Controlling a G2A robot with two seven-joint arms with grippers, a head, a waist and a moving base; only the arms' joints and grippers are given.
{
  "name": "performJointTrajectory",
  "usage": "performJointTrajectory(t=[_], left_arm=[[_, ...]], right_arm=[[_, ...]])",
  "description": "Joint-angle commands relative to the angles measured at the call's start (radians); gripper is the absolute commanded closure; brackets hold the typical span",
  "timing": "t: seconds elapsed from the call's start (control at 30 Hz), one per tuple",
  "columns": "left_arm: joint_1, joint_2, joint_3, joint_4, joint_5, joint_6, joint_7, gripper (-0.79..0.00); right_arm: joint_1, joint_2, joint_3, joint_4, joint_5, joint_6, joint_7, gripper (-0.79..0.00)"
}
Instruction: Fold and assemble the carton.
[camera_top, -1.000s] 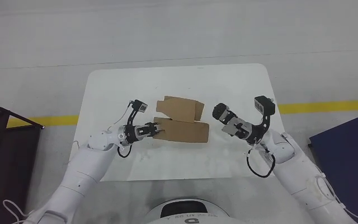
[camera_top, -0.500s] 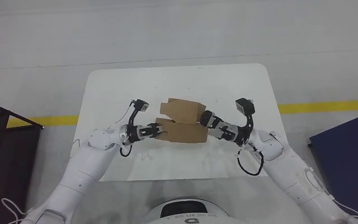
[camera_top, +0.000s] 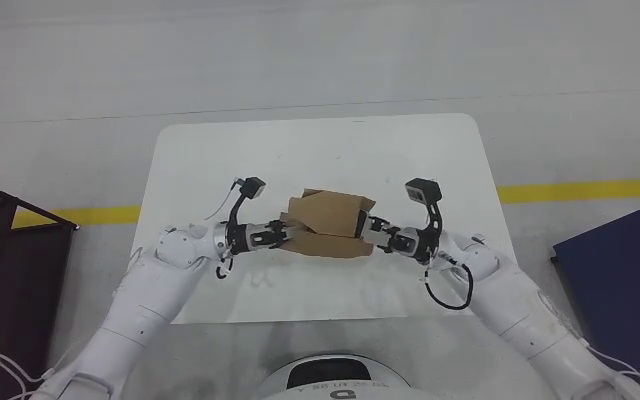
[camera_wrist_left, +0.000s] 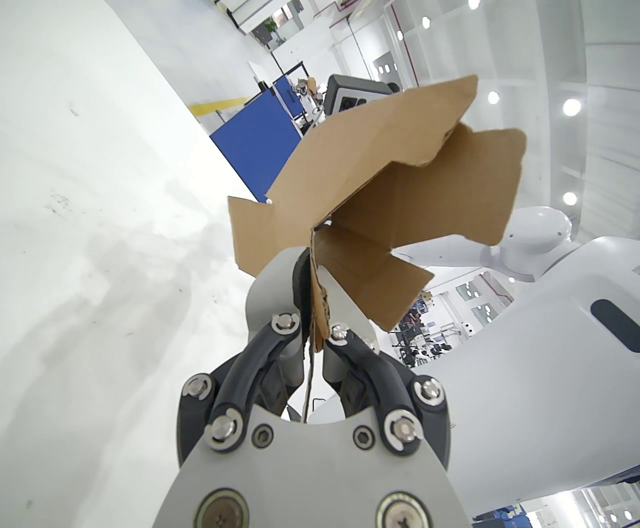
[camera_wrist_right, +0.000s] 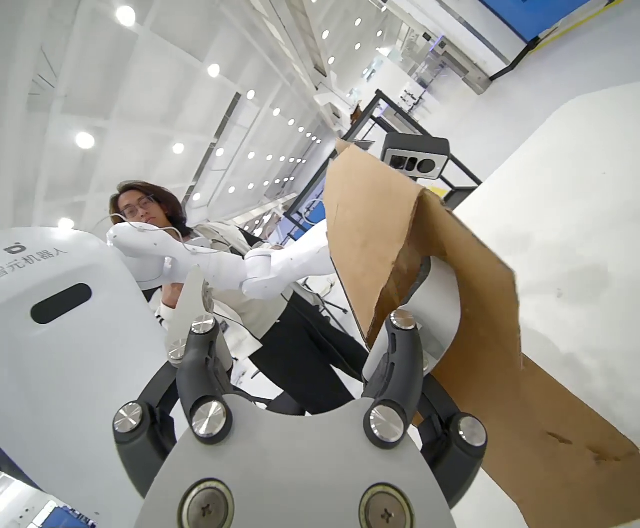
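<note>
From above, the brown corrugated cardboard carton (camera_top: 330, 213) sits partly raised at the middle of the white rounded table (camera_top: 300, 150). The left gripper (camera_top: 281, 235) is at its left end and the right gripper (camera_top: 371, 233) at its right end. In the left wrist view, the left gripper (camera_wrist_left: 314, 320) is pinching an edge of the carton (camera_wrist_left: 375, 145). In the right wrist view, the right gripper (camera_wrist_right: 312, 287) stands spread, one finger (camera_wrist_right: 440, 295) tucked behind a flap of the carton (camera_wrist_right: 480, 310).

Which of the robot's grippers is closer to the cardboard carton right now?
Left. The left gripper is shut on the carton's edge at one end. The right gripper is at the opposite end, open, with one finger against a flap but not clamping it.
</note>
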Motion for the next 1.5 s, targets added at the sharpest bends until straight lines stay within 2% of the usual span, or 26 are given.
performJointTrajectory(t=[0.0,0.1,0.13,0.23,0.63,0.97,1.23,1.4,1.47], left_arm=[[-0.002,0.001,-0.001,0.009,0.008,-0.013,0.013,0.0],[-0.008,0.001,-0.002,0.021,0.023,-0.017,0.024,0.0],[-0.011,0.0,-0.002,0.024,0.034,-0.016,0.029,0.0],[-0.012,-0.002,-0.002,0.029,0.041,-0.015,0.054,0.0],[-0.017,-0.004,-0.013,0.05,0.137,-0.014,0.137,0.0],[-0.021,-0.005,-0.016,0.048,0.251,-0.034,0.197,0.0],[-0.03,-0.004,-0.019,0.043,0.28,-0.064,0.21,0.0],[-0.033,-0.002,-0.018,0.036,0.299,-0.071,0.21,0.0],[-0.034,-0.002,-0.015,0.037,0.3,-0.07,0.212,0.0]], right_arm=[[0.006,0.001,-0.011,0.003,0.076,0.001,0.061,-0.57],[0.016,0.004,-0.025,-0.007,0.134,0.03,0.109,-0.459],[0.019,0.005,-0.028,-0.012,0.136,0.039,0.118,-0.379],[0.024,0.01,-0.045,-0.024,0.098,0.059,0.138,-0.317],[0.063,0.008,-0.076,0.023,-0.027,0.029,0.105,-0.32],[0.094,-0.017,-0.094,0.02,-0.243,0.078,-0.036,-0.314],[0.126,-0.035,-0.122,0.048,-0.191,0.086,-0.061,-0.243],[0.147,-0.044,-0.14,0.071,-0.146,0.085,-0.033,-0.237],[0.155,-0.047,-0.147,0.081,-0.126,0.083,-0.019,-0.182]])
